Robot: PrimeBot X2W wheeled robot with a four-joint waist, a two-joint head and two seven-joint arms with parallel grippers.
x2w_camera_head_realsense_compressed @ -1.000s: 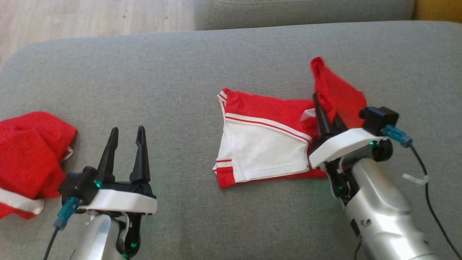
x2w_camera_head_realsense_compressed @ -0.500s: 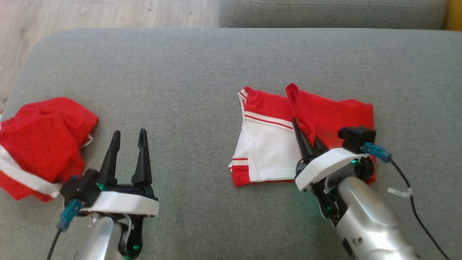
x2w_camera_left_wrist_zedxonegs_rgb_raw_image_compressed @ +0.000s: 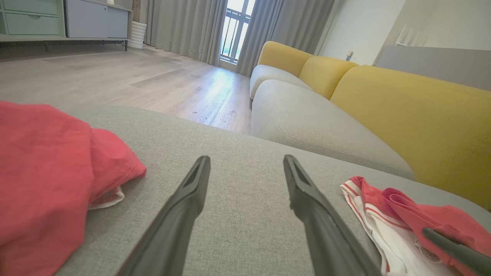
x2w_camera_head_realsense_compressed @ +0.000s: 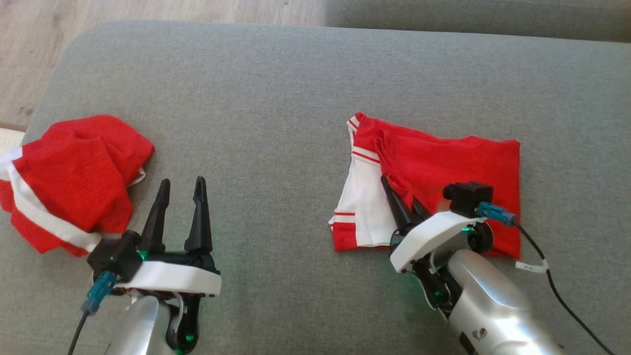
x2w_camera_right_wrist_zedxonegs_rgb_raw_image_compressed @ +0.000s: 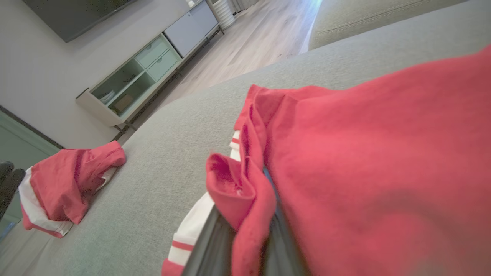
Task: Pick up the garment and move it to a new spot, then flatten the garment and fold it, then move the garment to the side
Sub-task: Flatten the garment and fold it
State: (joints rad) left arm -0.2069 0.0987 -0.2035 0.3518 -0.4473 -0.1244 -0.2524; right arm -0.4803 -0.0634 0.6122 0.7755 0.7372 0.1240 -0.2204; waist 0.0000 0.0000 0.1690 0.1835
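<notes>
Garment (x2w_camera_head_realsense_compressed: 443,158) lies lengthwise across the right half of the cushion (x2w_camera_head_realsense_compressed: 276,98), its red fold pinched by the right hand (x2w_camera_head_realsense_compressed: 398,187); left hand (x2w_camera_head_realsense_compressed: 182,180) spread wide.

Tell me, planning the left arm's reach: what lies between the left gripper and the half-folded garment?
Only bare grey cushion, per the head view, separates the left gripper from the garment.
</notes>
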